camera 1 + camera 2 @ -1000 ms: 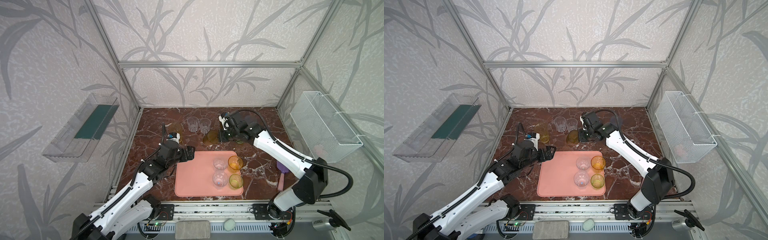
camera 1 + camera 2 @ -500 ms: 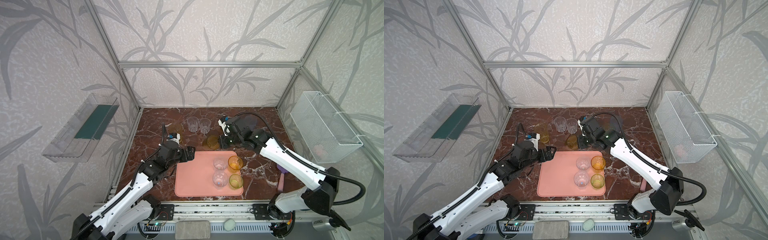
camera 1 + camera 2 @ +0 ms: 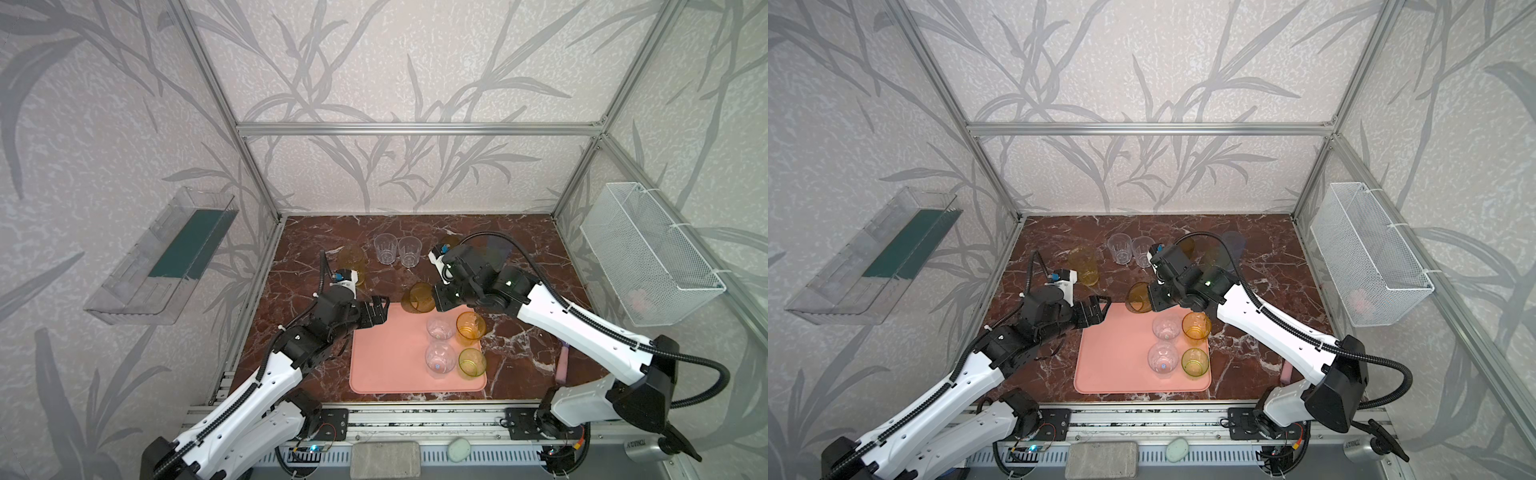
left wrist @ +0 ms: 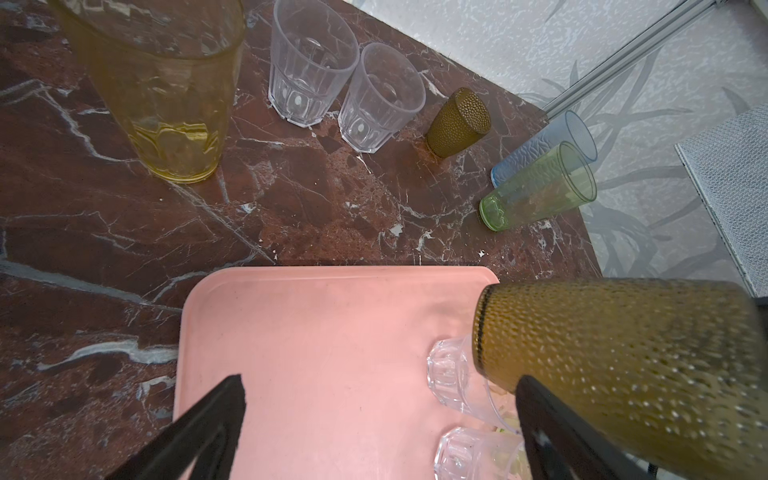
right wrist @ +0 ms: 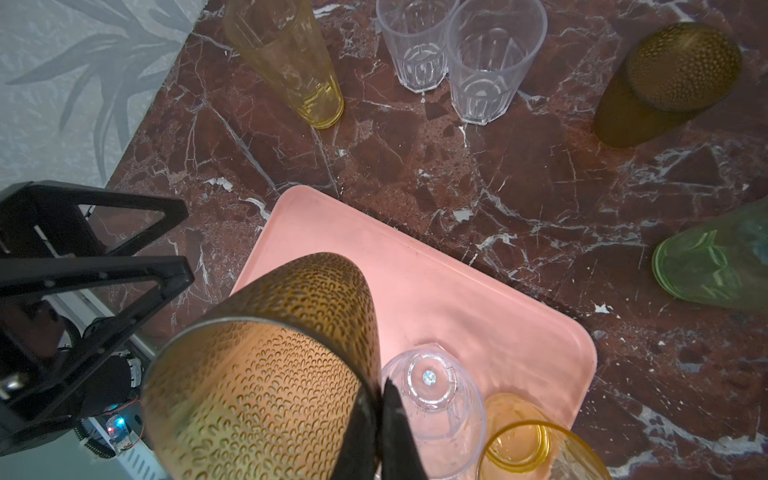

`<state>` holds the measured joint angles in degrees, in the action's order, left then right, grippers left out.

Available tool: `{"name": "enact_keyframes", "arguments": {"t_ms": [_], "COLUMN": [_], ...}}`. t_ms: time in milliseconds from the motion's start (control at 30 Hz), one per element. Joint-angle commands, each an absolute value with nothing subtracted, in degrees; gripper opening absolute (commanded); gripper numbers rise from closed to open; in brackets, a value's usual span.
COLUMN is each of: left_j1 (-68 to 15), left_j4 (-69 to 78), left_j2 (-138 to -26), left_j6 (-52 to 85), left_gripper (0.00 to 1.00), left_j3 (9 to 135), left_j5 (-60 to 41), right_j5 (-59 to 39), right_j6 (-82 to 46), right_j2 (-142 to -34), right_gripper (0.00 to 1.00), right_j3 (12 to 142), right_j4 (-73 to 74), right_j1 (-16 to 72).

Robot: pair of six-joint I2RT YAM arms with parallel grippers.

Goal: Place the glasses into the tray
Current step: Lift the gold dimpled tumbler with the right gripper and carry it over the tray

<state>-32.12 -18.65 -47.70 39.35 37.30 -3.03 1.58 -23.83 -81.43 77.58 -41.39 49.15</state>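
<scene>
Swinging in from the back of the table, the right gripper (image 3: 441, 297) has carried the amber glass (image 3: 419, 297) over the far edge of the tray (image 3: 382, 365). Its jaws are pinched tight on the glass wall, and the glass is tipped on its side. The left gripper (image 3: 376, 312) hangs spread wide and empty at the tray's far left corner. On the tray's right side, an orange glass (image 3: 470, 326) and a yellow-green glass (image 3: 472, 362) stand beside two upright clear glasses (image 3: 439, 358).
</scene>
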Motion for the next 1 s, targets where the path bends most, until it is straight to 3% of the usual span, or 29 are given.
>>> {"name": "enact_keyframes", "arguments": {"t_ms": [0,967], "left_j1": [-31.8,-28.2], "left_j4": [-18.9,-14.9], "left_j2": [-46.9,-51.6], "left_j6": [40.1,42.9], "left_gripper": [0.99,0.99], "left_j3": [36.7,33.8], "left_j5": [-2.3,-4.4], "right_j5": [3.2,5.5], "right_j6": [-23.1,-27.0], "right_j2": [-79.0,-80.3], "right_gripper": [0.00,0.00], "right_j3": [77.4,74.1], "right_j4": [-42.4,-45.3], "right_j1": [50.5,62.9]}}
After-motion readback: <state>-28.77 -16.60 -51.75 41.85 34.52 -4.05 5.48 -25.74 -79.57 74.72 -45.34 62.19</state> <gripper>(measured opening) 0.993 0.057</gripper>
